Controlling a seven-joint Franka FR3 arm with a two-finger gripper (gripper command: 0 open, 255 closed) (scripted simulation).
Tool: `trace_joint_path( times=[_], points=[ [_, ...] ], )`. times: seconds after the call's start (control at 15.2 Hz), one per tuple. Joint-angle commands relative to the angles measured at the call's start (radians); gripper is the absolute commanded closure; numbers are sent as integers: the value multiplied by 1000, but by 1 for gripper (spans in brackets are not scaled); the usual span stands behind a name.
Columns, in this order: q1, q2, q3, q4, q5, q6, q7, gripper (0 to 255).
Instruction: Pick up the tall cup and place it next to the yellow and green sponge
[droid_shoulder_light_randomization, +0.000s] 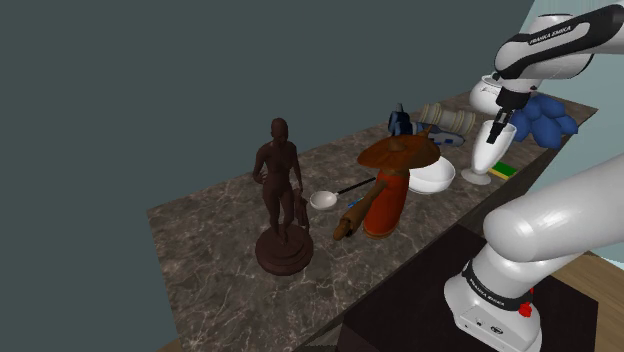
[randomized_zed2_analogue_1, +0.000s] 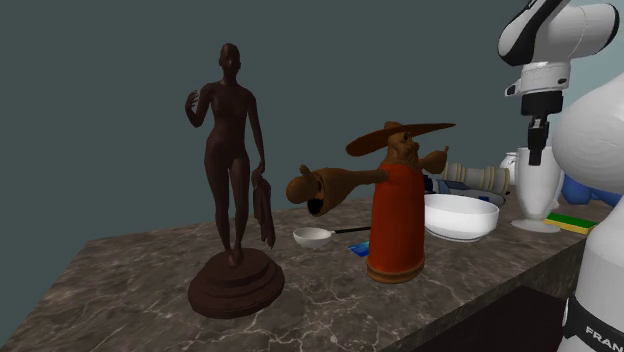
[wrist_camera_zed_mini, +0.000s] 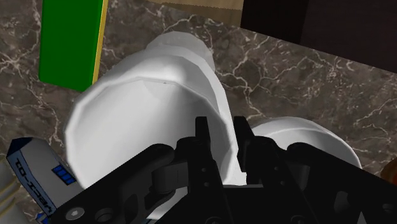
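The gripper's (wrist_camera_zed_mini: 221, 132) black body hides the near wall of the tall cup (wrist_camera_zed_mini: 143, 105) and most of a white bowl (wrist_camera_zed_mini: 308, 137). The green and yellow sponge (wrist_camera_zed_mini: 70, 41) is cut off at the frame edge. The hand points straight down. Its fingers, nearly closed, clasp the cup's rim, one inside and one outside. In the shoulder view, the cup stands on the dark counter (droid_shoulder_light_randomization: 220, 250) at the sponge's 9 o'clock, just beside it.
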Motion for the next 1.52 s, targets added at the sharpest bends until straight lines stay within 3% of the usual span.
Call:
trace_joint_path(
  times=[0.0,0.53,0.59,0.92,1.19,1.45],
  points=[
    [-1,9,-7,-22,-2,32,0,255],
    [0,9,-7,-22,-2,32,0,255],
    [0,9,-7,-22,-2,32,0,0],
    [0,9,-7,-22,-2,32,0,0],
    [0,-39,29,69,2,-106,7,0],
    [0,-39,29,69,2,-106,6,0]
  ],
)
